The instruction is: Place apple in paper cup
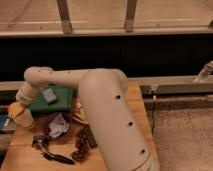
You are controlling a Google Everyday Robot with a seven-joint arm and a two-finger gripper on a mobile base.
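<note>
Because the cream-coloured robot arm [107,120] folds down at the left edge of the frame, its gripper [21,100] ends low at middle left, right above a small yellow-orange round thing, seemingly the apple [14,109]. The apple sits at the rim of the pale paper cup [24,120] on the wooden table [25,150]. Whether the gripper is closed on the apple or free of it I cannot tell. The cup lies just below and slightly right of the apple, so the coming move looks like a short downward drop, not sideways travel.
</note>
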